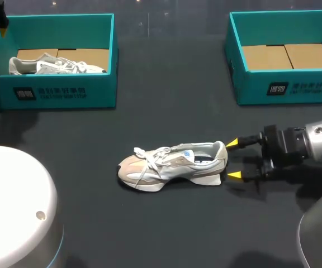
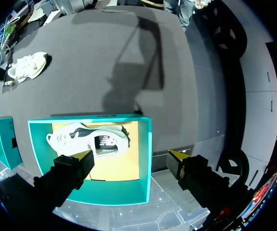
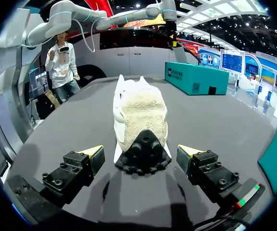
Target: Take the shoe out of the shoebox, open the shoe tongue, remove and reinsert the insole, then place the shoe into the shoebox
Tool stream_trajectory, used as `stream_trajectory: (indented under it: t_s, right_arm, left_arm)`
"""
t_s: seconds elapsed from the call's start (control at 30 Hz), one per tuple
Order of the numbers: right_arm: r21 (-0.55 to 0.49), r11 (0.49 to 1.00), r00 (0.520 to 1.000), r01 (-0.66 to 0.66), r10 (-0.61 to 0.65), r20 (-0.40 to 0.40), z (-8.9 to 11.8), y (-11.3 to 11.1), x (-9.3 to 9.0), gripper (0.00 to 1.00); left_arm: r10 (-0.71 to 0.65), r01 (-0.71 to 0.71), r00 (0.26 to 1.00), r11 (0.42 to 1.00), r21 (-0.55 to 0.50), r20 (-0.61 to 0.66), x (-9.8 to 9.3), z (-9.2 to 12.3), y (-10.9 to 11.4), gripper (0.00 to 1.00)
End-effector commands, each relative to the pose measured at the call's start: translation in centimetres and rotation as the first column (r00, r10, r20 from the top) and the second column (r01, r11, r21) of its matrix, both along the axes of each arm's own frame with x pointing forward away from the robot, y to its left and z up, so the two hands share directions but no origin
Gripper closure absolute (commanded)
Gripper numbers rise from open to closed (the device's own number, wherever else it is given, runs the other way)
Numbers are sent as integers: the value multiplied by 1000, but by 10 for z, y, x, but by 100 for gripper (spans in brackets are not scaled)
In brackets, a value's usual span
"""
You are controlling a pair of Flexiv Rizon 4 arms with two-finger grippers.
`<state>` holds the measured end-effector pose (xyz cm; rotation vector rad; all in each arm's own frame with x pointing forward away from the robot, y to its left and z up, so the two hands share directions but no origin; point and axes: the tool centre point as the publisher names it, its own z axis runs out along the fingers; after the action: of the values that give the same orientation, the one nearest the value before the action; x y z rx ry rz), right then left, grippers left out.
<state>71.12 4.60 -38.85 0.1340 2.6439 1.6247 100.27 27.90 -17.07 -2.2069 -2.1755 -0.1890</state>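
One shoe [image 1: 172, 163] lies on its sole on the dark table [image 1: 166, 106], near the middle, toe to the left and heel to the right, laces loose over the tongue. Our right gripper [image 1: 233, 159] comes in low from the right. Its jaws are spread wide and hold nothing, one yellow tip just to the far side of the heel and one to the near side. We cannot tell if either tip touches the heel.

At the far left stands the left shoebox [image 1: 60, 92], teal, with a second shoe [image 1: 55, 66] lying on its cardboard floor. Our left gripper [image 2: 131, 155] hangs above that box, its jaws likewise released, well clear of the shoe below. At the far right stands the right shoebox [image 1: 284, 89], showing only its cardboard floor. Both boxes are well apart from the shoe on the table.
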Motion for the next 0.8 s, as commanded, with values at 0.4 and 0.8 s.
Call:
stream_trajectory:
  t_s: [0.4,0.8]
  right_arm:
    - [12,1000,1000,-21,21,19,-8,21,2,0]
    - [17,999,999,-48,47,27,-10,35,5,0]
  left_arm:
    - [-1,1,1000,1000,2,2,-1,0,0,0]
    - [-1,1,1000,1000,2,2,-1,0,0,0]
